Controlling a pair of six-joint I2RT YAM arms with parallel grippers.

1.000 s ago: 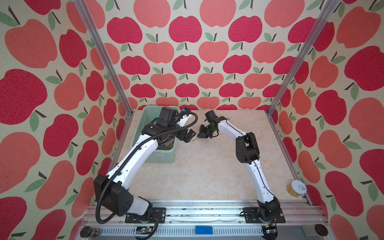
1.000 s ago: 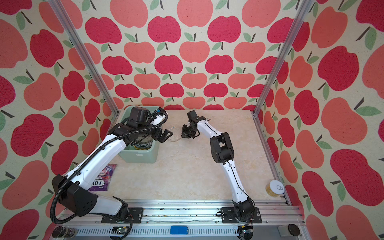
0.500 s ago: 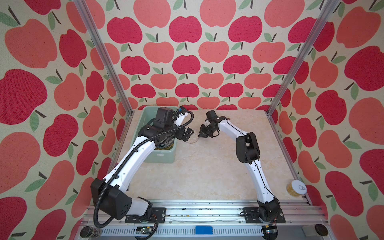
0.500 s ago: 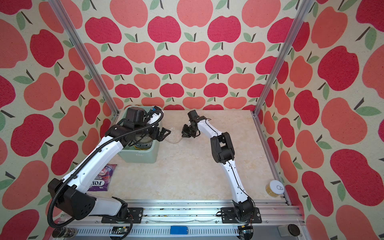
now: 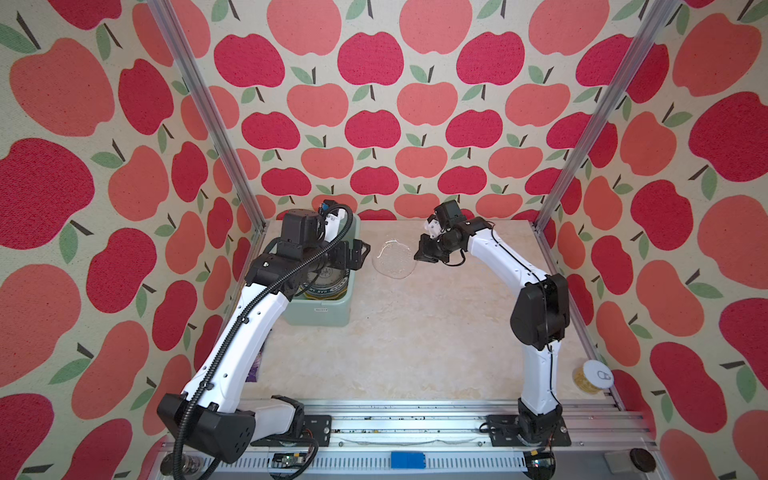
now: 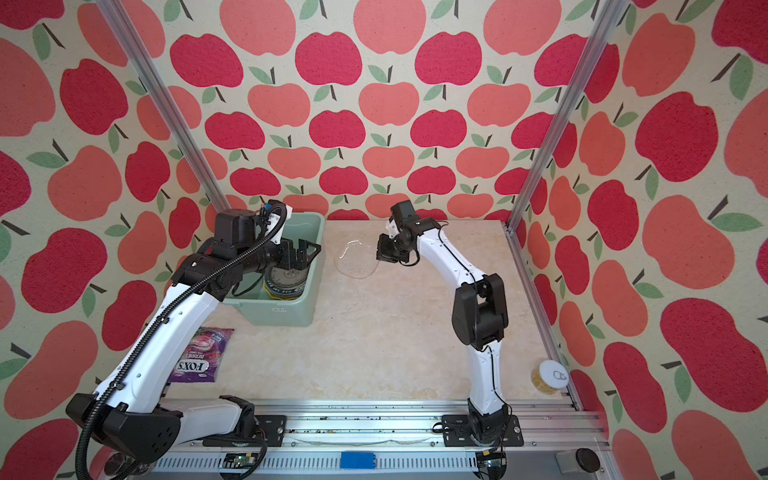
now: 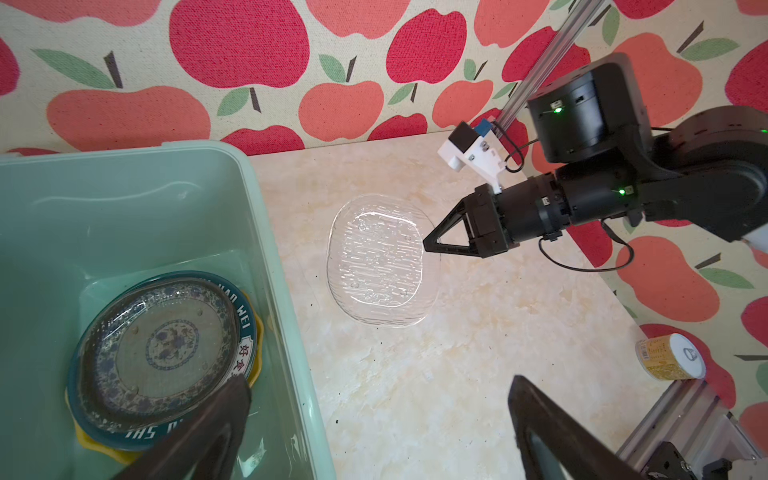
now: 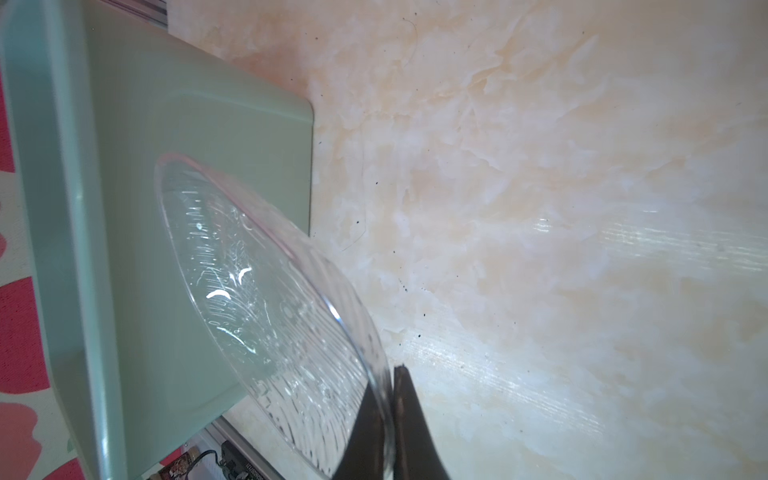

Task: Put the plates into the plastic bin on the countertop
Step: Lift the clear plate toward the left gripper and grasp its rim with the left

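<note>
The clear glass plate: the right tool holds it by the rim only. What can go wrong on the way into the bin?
1. The right tool pinches only the thin rim of the clear glass plate; smooth glass could slip or swing out.
2. The wall of the plastic bin stands between the plate and the inside; a low carry may knock it.
3. The left tool hangs open over the bin, possibly in the path.

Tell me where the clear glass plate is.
In both top views the clear glass plate is right of the plastic bin, its rim pinched by the right gripper.
</note>
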